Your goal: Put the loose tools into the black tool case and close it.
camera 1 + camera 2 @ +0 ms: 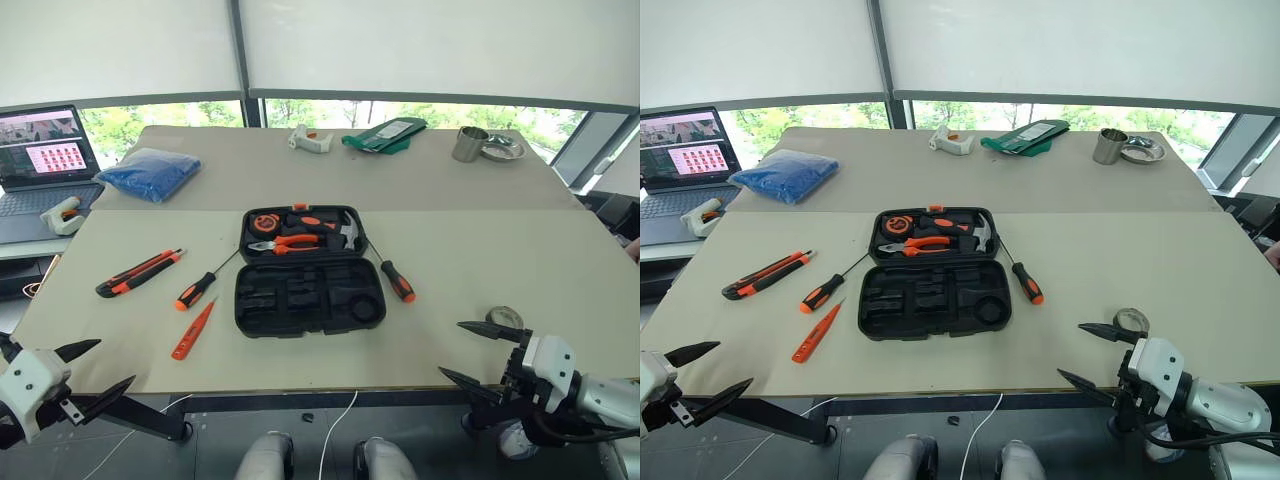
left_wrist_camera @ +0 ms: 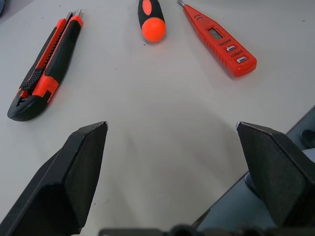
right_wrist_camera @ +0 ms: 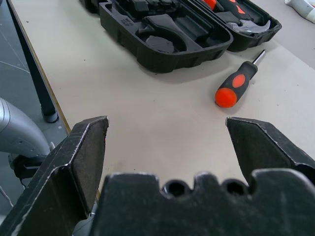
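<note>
The black tool case [image 1: 308, 272] lies open (near half's moulded recesses empty).

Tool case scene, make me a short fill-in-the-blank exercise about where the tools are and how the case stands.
1. The black tool case lies ____, with the pliers in its far half.
2. The utility knife lies on the robot's ____ side of the case.
3. The number of screwdrivers on the table is ____.
4. Both grippers' jaws are ____.

Missing words: open; left; two; open
</note>
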{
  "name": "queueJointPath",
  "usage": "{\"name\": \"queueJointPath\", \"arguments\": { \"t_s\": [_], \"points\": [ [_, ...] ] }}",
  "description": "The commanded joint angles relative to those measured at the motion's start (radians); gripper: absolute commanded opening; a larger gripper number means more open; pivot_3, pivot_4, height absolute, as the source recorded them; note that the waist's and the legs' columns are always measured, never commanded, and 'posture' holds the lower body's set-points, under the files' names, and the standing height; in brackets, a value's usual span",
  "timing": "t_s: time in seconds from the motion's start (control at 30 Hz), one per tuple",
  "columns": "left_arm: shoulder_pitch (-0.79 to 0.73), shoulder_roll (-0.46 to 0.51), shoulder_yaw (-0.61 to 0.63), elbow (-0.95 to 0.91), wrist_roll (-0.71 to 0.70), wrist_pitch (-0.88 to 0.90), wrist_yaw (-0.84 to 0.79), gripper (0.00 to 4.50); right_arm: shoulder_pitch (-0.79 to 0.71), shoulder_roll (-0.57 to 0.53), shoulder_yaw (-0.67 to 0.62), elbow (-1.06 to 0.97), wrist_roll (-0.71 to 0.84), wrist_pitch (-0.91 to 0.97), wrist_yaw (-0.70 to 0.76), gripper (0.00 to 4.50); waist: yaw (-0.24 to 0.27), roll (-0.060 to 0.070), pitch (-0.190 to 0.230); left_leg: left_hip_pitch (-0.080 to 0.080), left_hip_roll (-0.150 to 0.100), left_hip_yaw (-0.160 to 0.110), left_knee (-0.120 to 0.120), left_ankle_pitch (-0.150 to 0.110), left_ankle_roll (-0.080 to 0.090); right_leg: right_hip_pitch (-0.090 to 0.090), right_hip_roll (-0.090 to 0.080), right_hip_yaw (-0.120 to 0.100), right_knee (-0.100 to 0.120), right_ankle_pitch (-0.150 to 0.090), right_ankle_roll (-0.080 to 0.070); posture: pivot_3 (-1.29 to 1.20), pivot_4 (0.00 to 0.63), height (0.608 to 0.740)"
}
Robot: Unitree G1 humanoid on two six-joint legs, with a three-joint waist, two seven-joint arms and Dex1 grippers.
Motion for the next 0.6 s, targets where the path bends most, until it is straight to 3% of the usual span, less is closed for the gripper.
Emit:
{"name": "queueJointPath", "arguments": {
  "t_s": [0.03, 0.2, 0.33, 0.6],
  "points": [
    [-0.013, -0.014, 0.039, -0.030, -0.044, 0.018, 0.022, 4.50, -0.017, -0.006, 0.003, -0.011, 0.024, -0.002, 0.020, 4.43, 0.000, 0.000, 0.000, 0.000, 0.000, 0.000, 0.000, 0.000, 0.000, 0.000, 0.000, 0.000, 0.000, 0.000, 0.000, 0.00, 0.150, 0.740],
    [-0.041, -0.042, 0.093, -0.047, -0.124, 0.121, 0.085, 4.50, -0.097, 0.018, 0.032, -0.083, 0.124, 0.038, 0.047, 4.43, -0.002, -0.001, 0.000, 0.000, 0.001, 0.000, 0.001, 0.000, 0.000, 0.001, 0.001, 0.000, 0.002, 0.001, 0.000, 0.00, 0.150, 0.740],
    [-0.029, -0.050, 0.167, -0.040, -0.179, 0.247, 0.152, 4.50, -0.194, 0.036, 0.016, -0.147, 0.254, 0.214, -0.029, 4.43, -0.004, -0.001, -0.001, 0.001, 0.001, 0.001, 0.001, 0.000, 0.000, 0.001, 0.002, 0.000, 0.004, 0.001, 0.000, 0.00, 0.150, 0.740],
    [0.013, -0.101, 0.260, -0.016, -0.223, 0.454, 0.289, 4.50, -0.260, 0.077, -0.007, -0.120, 0.289, 0.240, -0.029, 4.43, 0.003, -0.003, -0.001, 0.002, 0.000, 0.001, 0.001, -0.001, 0.001, 0.000, 0.002, -0.001, 0.003, 0.001, 0.000, 0.00, 0.150, 0.740]
  ]
}}
